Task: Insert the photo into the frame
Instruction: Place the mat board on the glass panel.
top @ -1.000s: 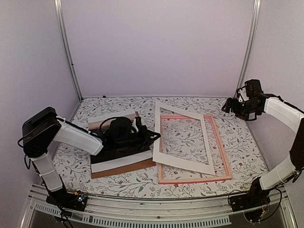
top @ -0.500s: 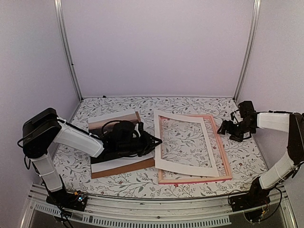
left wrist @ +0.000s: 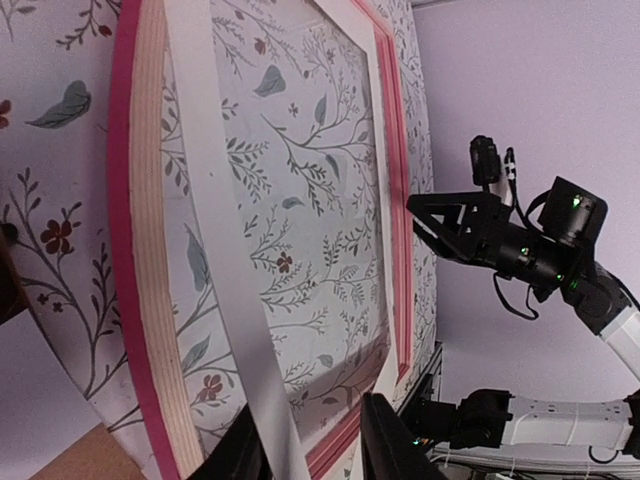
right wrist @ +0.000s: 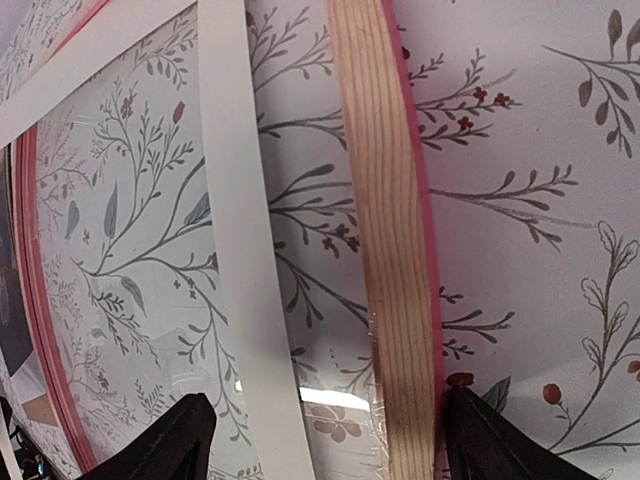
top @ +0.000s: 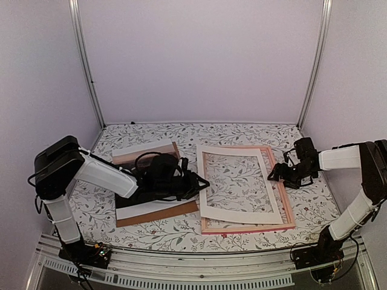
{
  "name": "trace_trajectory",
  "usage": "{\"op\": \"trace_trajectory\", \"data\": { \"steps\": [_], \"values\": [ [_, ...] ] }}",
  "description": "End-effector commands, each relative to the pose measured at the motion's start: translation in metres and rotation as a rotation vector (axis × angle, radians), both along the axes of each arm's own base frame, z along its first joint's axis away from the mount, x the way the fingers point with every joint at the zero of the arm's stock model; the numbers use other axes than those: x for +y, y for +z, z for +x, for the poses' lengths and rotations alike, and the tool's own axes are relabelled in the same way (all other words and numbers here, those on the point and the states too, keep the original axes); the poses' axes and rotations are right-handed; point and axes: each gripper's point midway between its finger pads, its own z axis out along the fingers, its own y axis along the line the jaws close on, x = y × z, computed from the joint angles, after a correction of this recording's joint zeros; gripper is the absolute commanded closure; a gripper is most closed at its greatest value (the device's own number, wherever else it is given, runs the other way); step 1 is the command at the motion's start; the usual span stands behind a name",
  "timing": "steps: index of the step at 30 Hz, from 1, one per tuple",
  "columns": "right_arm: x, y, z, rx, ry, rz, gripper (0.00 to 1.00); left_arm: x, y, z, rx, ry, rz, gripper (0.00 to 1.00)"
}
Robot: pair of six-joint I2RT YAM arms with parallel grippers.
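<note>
One frame (top: 248, 229), one mat (top: 242, 215), one photo (top: 148, 208), one board (top: 163, 214).

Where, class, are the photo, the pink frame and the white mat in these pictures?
photo (top: 148, 207): top view, on its white near margin.
pink frame (top: 248, 229): top view, on its near rail.
white mat (right wrist: 240, 200): right wrist view, on one long strip.

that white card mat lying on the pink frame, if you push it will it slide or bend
The white card mat looks thin and is mostly opening, so it is probably light and would flex if lifted by one edge. It lies skewed across the rails of the pink frame, so a push would likely slide or pivot it.
</note>
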Motion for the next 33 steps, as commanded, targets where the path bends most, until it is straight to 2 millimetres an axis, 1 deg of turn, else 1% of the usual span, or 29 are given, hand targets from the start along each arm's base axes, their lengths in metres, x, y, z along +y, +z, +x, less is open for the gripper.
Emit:
{"op": "trace_trajectory", "data": {
  "steps": [1, 6, 8, 13, 26, 33],
  "values": [
    [0.014, -0.005, -0.003, 0.003, 0.021, 0.030, 0.18, -0.007, -0.012, -0.003, -0.027, -0.057, 0.070, 0.66],
    [0.025, 0.000, -0.005, -0.007, 0.042, 0.071, 0.18, -0.015, -0.021, -0.002, -0.042, -0.102, 0.122, 0.66],
    [0.027, 0.003, -0.006, -0.011, 0.042, 0.081, 0.18, -0.017, -0.024, -0.001, -0.039, -0.112, 0.129, 0.66],
    [0.027, 0.006, -0.006, -0.017, 0.041, 0.083, 0.18, -0.018, -0.032, 0.000, -0.031, -0.115, 0.147, 0.66],
    [0.027, 0.005, -0.005, -0.014, 0.046, 0.079, 0.18, -0.020, -0.041, 0.003, -0.042, -0.131, 0.190, 0.63],
    [0.023, 0.006, -0.004, -0.015, 0.039, 0.053, 0.16, -0.016, -0.044, 0.004, -0.041, -0.130, 0.214, 0.55]
  ]
}}
